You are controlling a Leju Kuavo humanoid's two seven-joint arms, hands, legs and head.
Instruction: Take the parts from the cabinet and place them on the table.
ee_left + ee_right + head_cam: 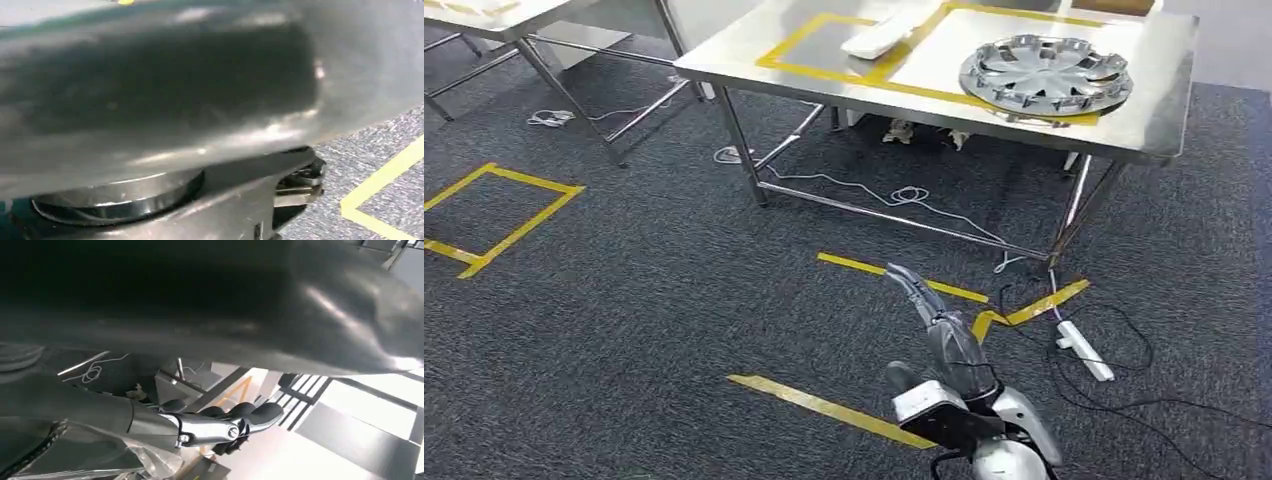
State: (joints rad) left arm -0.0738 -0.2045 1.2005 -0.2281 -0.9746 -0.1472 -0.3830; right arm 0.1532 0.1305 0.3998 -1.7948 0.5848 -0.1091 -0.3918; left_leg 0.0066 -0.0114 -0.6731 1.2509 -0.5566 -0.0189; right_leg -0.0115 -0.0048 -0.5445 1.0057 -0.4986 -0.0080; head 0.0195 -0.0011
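As the parts lie now, you have a silver wheel cover (1046, 75) and a white part (879, 38) on the steel table (754, 70), each inside yellow tape, the cover near the front edge.

Right hand (944, 335): low over the carpet, fingers (250, 412) stretched out, apparently holding nothing.

Left hand: its wrist view is a grey blur, so you cannot tell its grip.

Hazards, as a judgement: the power strip (1086, 350) and loose cables (1144, 345) by the table leg may snag a foot. A further part set down may push the cover off.
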